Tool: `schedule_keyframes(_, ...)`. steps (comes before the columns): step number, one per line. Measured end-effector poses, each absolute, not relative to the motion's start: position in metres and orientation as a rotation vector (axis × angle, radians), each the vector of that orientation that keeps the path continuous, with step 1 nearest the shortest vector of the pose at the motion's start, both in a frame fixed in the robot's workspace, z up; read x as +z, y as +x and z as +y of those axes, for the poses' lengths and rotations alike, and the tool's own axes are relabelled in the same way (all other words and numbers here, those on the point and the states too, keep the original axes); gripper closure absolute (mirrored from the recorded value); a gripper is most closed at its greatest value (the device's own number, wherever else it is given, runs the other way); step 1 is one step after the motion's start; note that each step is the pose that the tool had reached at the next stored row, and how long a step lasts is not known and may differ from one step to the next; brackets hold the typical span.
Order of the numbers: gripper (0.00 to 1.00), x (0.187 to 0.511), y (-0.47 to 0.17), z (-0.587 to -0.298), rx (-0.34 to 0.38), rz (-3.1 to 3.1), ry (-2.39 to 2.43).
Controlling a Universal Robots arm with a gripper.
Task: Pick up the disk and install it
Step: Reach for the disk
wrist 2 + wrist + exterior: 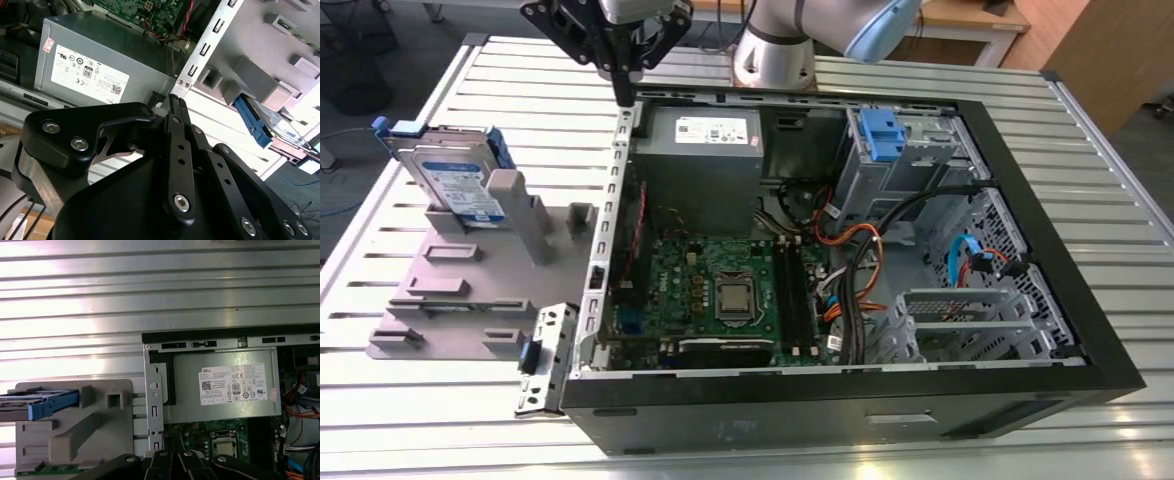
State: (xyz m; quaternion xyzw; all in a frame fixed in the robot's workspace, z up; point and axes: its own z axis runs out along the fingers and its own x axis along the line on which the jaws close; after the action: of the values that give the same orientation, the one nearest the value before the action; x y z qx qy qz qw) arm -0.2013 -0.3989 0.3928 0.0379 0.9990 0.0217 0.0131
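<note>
Tool (624, 97), closed, beside case (854, 405) on slatted table (427, 420).

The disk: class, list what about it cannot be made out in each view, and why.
- Exterior view: the disk stands in the grey holder, whose posts hide its lower part.
- First wrist view: seen edge-on and cut off by the picture edge; label hidden.
- Second wrist view: seen at a steep angle and cut off by the picture edge; label unreadable.

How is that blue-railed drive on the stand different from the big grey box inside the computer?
The disk stands on edge in the grey stand, outside the case; the grey box sits inside it. The disk is smaller with blue rails; the grey box has none. Both carry labels.
</note>
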Motion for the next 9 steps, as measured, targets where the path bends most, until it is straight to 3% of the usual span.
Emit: schedule_keyframes(9, 0.89, 0.393, -0.213, -0.399, 0.068, 3.113, 0.118)
